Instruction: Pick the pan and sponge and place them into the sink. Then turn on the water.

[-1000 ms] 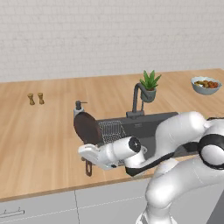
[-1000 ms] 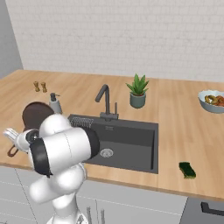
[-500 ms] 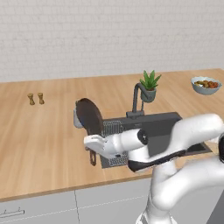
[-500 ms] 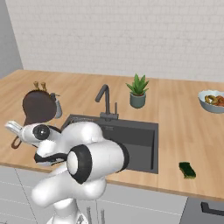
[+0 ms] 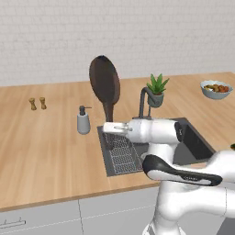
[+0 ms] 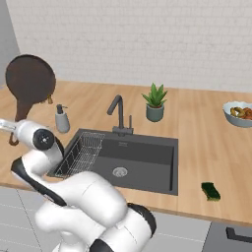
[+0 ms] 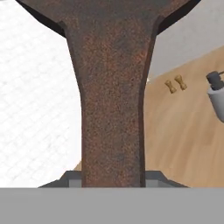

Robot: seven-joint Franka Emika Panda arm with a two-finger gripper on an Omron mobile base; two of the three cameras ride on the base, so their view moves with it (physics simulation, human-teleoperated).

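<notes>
The pan [image 5: 104, 82] is lifted off the counter and stands upright, its round dark brown dish up and its handle [image 7: 113, 109] pointing down. My gripper [image 5: 109, 128] is shut on that handle, above the left end of the sink [image 5: 195, 144], over the wire rack [image 5: 120, 155]. In the right base view the pan [image 6: 30, 81] is high at the left, with the gripper [image 6: 12, 129] below it. The green sponge [image 6: 210, 191] lies on the counter right of the sink [image 6: 147, 160]. No water runs from the tap [image 6: 118, 112].
A soap dispenser [image 5: 83, 120] stands just left of the sink, close to the pan handle. Two small shakers [image 5: 37, 103] are further left. A potted plant [image 5: 157, 89] stands behind the tap [image 5: 144, 102], and a bowl of fruit [image 5: 215, 89] is at the far right.
The pan has risen from low beside the sink's left edge and swung upright, dish on top, held by the handle. The gripper stayed shut on it.
</notes>
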